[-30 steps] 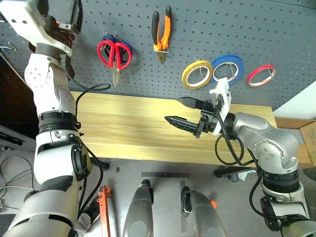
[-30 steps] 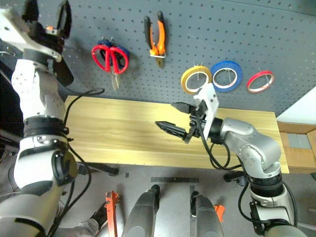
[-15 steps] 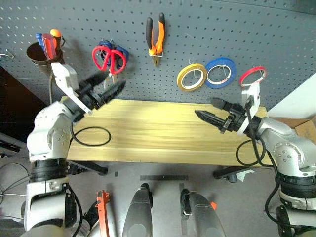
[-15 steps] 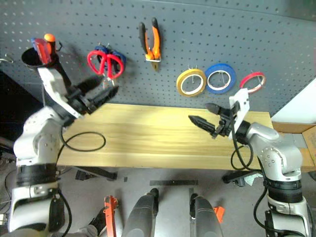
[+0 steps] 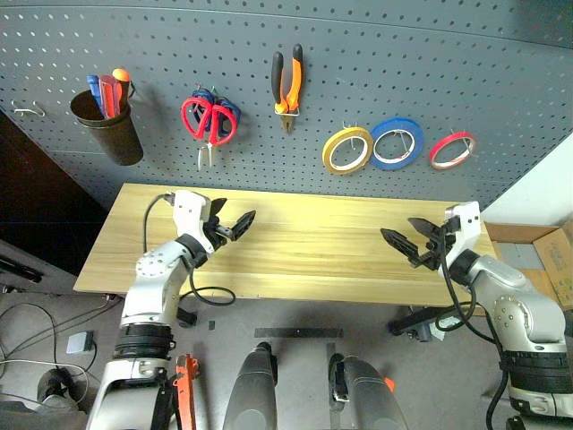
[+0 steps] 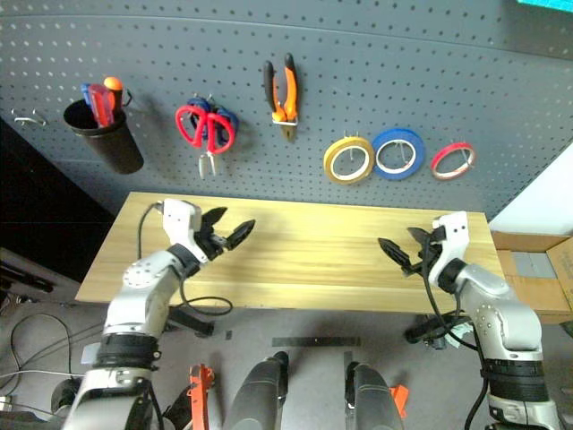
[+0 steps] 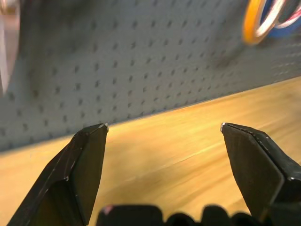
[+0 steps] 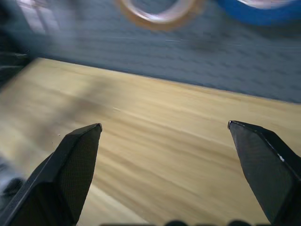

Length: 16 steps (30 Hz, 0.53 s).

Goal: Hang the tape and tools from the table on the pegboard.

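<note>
Partly hidden: blue scissors point(image 5: 224, 115) behind red-handled scissors point(image 5: 201, 117); screwdriver point(image 5: 108, 92) shafts inside cup point(image 5: 109, 133).

Arms: silver-grey rounded shells w/ black joint bands. White bracket at each wrist. Left gripper point(image 5: 235, 226) & right gripper point(image 5: 406, 240): two black tapered fingers each. Black cable loops off each forearm behind the hand.

Dark grey pegboard point(image 5: 501, 81) dotted with holes. Red tape point(image 5: 451, 150), blue roll point(image 5: 397, 142), yellow roll point(image 5: 347, 150). Red-handled scissors point(image 5: 208, 119), orange-and-black pliers point(image 5: 286, 81). Light wood counter point(image 5: 304, 246). Black pincer fingers point(image 7: 87, 165).
</note>
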### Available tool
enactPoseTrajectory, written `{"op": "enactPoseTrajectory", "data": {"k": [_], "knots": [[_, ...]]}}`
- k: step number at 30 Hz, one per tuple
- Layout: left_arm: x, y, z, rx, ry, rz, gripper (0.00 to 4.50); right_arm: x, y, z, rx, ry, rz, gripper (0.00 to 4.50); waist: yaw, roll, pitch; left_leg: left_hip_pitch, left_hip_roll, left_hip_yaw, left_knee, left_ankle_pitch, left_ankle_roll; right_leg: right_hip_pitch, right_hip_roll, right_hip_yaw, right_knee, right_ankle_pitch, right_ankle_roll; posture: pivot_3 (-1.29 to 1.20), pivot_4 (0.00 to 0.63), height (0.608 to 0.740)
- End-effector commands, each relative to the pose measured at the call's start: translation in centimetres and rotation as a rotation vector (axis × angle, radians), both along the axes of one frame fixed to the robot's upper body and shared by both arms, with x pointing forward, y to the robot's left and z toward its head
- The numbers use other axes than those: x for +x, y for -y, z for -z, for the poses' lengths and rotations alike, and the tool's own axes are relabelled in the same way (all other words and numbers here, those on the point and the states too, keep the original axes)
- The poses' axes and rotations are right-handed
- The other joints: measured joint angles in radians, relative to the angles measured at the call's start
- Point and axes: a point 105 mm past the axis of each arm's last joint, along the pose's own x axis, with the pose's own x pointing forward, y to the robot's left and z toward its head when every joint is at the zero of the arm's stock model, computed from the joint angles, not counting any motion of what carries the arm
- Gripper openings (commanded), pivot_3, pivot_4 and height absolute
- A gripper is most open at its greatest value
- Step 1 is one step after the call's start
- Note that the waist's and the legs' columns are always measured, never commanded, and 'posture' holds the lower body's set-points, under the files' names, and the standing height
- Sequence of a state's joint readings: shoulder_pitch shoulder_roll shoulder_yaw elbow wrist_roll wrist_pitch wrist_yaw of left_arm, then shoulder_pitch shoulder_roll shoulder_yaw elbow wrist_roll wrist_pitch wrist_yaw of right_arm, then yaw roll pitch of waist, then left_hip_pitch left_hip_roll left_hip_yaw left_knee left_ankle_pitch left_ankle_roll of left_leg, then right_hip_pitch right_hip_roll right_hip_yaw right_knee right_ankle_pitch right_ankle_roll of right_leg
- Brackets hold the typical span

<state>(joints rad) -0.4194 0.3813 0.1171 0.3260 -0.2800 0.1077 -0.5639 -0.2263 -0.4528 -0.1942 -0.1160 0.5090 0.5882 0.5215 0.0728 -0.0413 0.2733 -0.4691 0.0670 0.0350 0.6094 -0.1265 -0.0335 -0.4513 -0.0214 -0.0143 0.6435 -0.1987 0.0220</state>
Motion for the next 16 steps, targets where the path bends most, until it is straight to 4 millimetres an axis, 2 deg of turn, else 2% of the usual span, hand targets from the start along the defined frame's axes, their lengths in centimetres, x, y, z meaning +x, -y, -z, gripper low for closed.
{"op": "enactPoseTrajectory", "data": {"k": [1,3,9,12,16], "knots": [[0.5,0.3,0.6,0.013,0.036,-0.065,4.13,0.2,2.5,0.4,0.003,0.03,0.159,4.5,0.0,0.0,-0.004,0.0,0.0,0.0,0.0,0.0,0.0,0.0,0.0,0.0,0.0,0.0,0.0,0.09,0.185,0.74],[0.4,0.9,1.7,-0.008,0.017,-0.07,4.13,-0.1,3.2,0.9,0.02,0.04,0.209,4.5,0.0,0.001,-0.007,0.0,0.0,0.0,0.0,0.0,0.0,0.0,0.0,0.0,0.0,0.001,0.002,0.08,0.178,0.74],[-0.2,0.5,4.0,-0.016,-0.022,-0.109,4.13,-1.1,4.8,1.8,0.022,0.094,0.344,4.5,-0.016,0.003,-0.033,0.001,0.0,0.001,0.001,0.0,0.0,0.001,0.0,0.001,0.0,0.002,0.003,0.06,0.157,0.74],[0.1,-0.2,4.4,-0.035,-0.031,-0.165,4.13,-1.5,6.2,2.9,0.019,0.093,0.439,4.5,-0.021,0.004,-0.051,0.002,0.0,0.0,0.001,0.0,0.0,0.001,0.001,0.001,0.0,0.001,0.002,0.05,0.143,0.74],[0.0,0.0,4.1,-0.014,0.007,-0.184,4.13,-1.7,7.5,3.9,0.025,0.099,0.537,4.5,-0.023,0.005,-0.06,0.007,0.0,0.0,0.001,-0.001,-0.002,0.007,0.0,0.001,-0.001,0.0,-0.002,0.06,0.131,0.74]]}}
